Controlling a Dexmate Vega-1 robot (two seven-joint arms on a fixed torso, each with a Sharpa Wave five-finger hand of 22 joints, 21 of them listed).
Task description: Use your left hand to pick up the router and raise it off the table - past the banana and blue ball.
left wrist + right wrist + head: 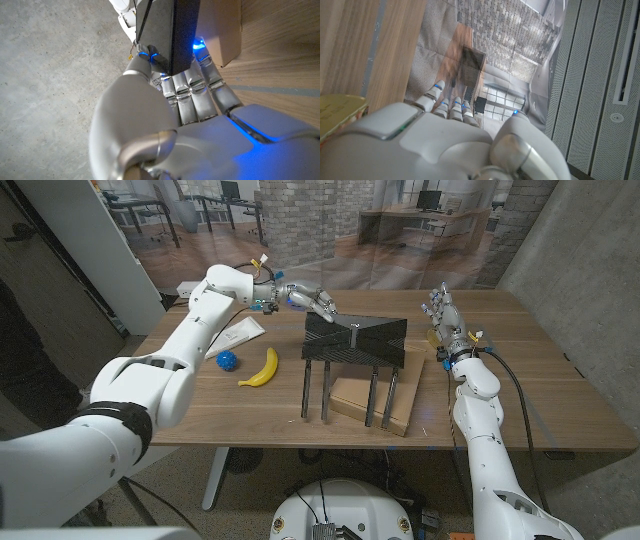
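In the head view the left robot hand [312, 302] grips the upper left corner of the black router [355, 340], which hangs clear of the bench [500, 395] with its four antennas pointing down. The antenna tips hang over the bench and a flat cardboard box [372, 402]. The banana [262, 369] and the blue ball [227, 361] lie on the bench nearer the robot than that robot hand and towards its own arm's side, next to a white packet [238, 335].

The left wrist view adds the grip itself: fingers [192, 92] pressed along the router [175, 30] body, thumb on the opposite face.

The right robot hand [441, 313] is held level over the bench to the right of the router, fingers apart, holding nothing. Its wrist view shows those fingers [451, 107] reaching out loose.
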